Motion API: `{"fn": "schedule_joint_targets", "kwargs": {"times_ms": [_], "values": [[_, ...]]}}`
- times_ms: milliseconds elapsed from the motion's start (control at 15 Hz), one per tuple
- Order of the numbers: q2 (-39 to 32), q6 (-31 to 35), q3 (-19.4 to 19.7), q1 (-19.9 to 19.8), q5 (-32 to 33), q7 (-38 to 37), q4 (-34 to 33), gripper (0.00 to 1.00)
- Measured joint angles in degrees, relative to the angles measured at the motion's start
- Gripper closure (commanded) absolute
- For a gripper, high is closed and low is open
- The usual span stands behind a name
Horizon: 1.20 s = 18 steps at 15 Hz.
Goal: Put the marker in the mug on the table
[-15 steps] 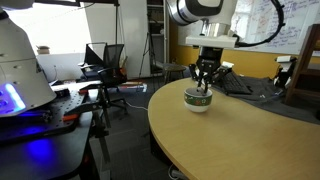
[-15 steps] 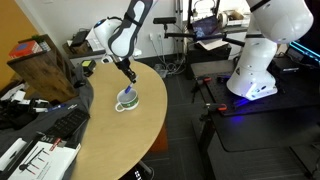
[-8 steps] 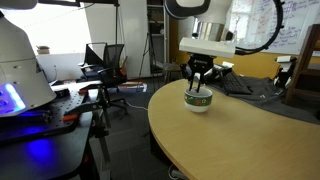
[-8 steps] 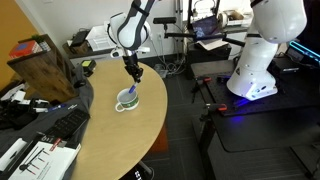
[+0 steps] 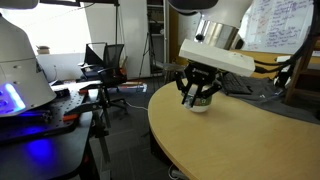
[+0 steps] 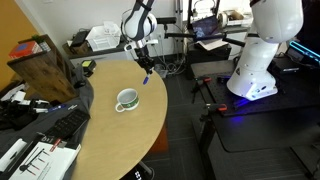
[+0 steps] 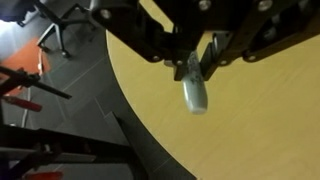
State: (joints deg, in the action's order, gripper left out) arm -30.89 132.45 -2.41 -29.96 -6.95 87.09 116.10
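My gripper [image 6: 146, 70] is shut on the blue marker [image 6: 147, 77], which hangs point down from the jaws. It hovers above the tan table [image 6: 120, 135] near its curved edge, up and to the right of the mug [image 6: 127, 100], which is white with a dark green band. In an exterior view the gripper [image 5: 197, 92] stands in front of the mug [image 5: 201, 106] and hides most of it. In the wrist view the marker [image 7: 194, 84] shows between the fingers with its paler end down, over the table [image 7: 260, 120] close to the edge. The mug is out of the wrist view.
A dark bag [image 5: 250, 88] and a wooden box [image 6: 45, 65] sit on the table beyond the mug, and a keyboard [image 6: 60, 125] lies nearer. A white robot [image 6: 262, 50] and a black desk with blue light [image 5: 40, 150] stand off the table. Office chairs [image 5: 105, 62] are behind.
The gripper has moved level from just over the mug toward the table's edge, with the marker still in its jaws. The mug has not moved.
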Motion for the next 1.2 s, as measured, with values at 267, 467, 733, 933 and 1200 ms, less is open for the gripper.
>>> {"fn": "schedule_joint_targets", "kwargs": {"times_ms": [267, 467, 733, 933, 1200], "values": [[-5.1, -2.9, 1.2, 2.6, 5.0, 3.5, -4.2, 0.94], [-10.6, -3.1, 1.4, 4.2, 7.7, 5.9, -8.9, 0.94], [-15.2, -2.6, 1.4, 4.2, 8.2, 8.8, -14.4, 0.44], [-15.9, -2.0, 1.4, 3.9, 8.0, 9.5, -16.1, 0.22], [-15.1, 0.0, 1.6, 4.3, 6.8, 3.2, -16.2, 0.00]]}}
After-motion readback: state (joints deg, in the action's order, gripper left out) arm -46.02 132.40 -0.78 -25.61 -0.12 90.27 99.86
